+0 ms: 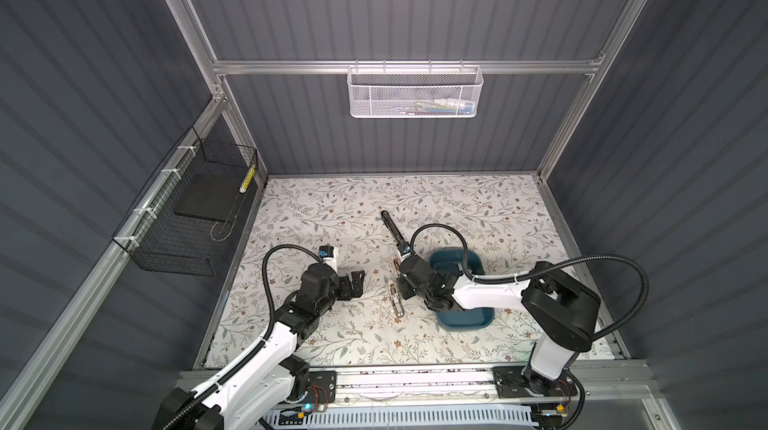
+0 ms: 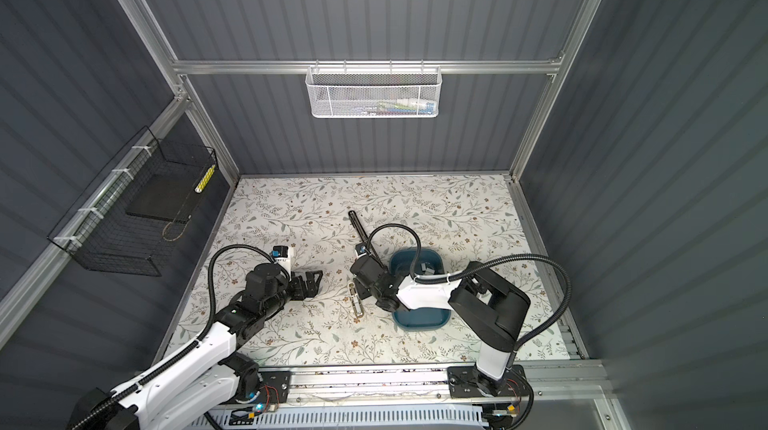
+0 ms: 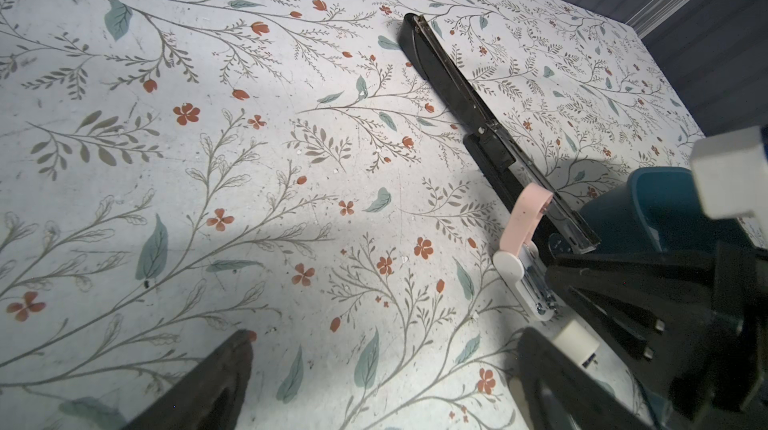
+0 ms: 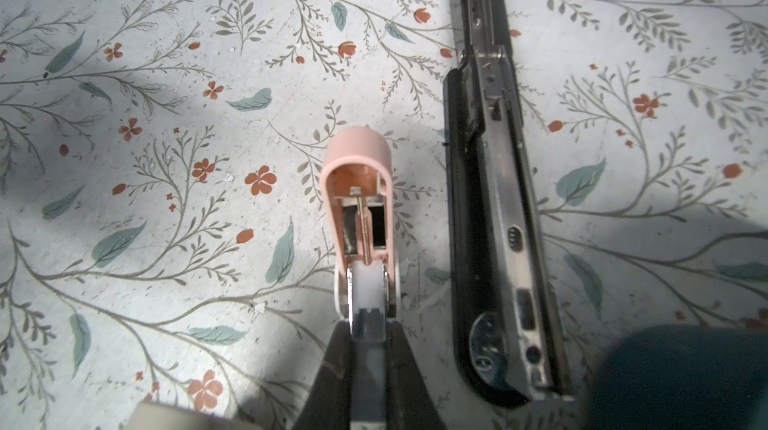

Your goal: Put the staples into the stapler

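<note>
Seating could fail: right gripper (image 4: 368, 326), jaws clenched on what seems a staple strip (image 4: 369, 365), meets the open channel of the pink stapler (image 4: 357, 157) mid-bench; a tilt would jam it. Left gripper (image 1: 356, 283) gapes idle, bracing nothing. Spare staples (image 2: 427, 269) lie in the blue tray (image 2: 422, 319) nearby.

White mesh basket (image 1: 374, 95) on back wall, black wire basket (image 1: 174, 259), floral tabletop (image 1: 332, 207)

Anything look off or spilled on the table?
Nothing spilled or broken. The black stapler lies splayed open flat, angled, near the teal bin. The pink stapler has its lid hinged up, white base on the table at the right gripper, jaws shut. Both suit loading.
</note>
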